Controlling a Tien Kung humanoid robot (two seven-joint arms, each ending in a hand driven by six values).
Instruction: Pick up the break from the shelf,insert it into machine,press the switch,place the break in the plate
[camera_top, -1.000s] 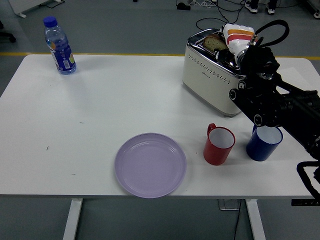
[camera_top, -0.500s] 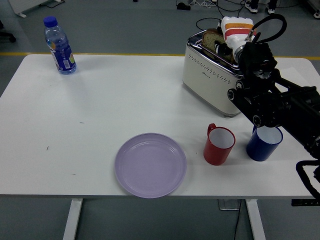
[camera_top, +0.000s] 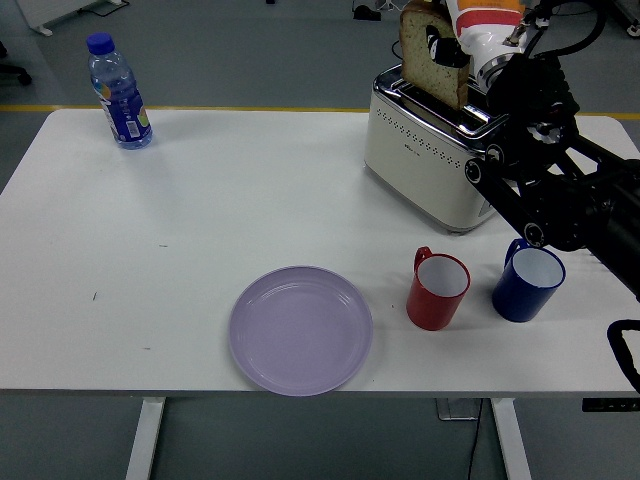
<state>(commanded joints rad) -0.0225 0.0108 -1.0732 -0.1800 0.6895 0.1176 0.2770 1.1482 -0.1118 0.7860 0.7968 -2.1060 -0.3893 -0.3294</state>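
A slice of bread (camera_top: 427, 55) hangs upright just above the slot of the cream toaster (camera_top: 425, 160) at the table's back right. My right hand (camera_top: 452, 40), in a white glove with orange stripes, is shut on the slice, with dark fingers across its face. The black right arm (camera_top: 560, 190) reaches in from the right, over the toaster's right end. A lilac plate (camera_top: 301, 329) lies near the table's front edge, bare. No left hand shows.
A red mug (camera_top: 437, 290) and a blue mug (camera_top: 528, 283) stand in front of the toaster, under my arm. A blue-capped water bottle (camera_top: 119, 93) stands at the back left corner. Cables lie on the floor behind the table.
The right hand has risen and pulled the bread slice up out of the toaster slot; a second ago the slice sat low in the slot.
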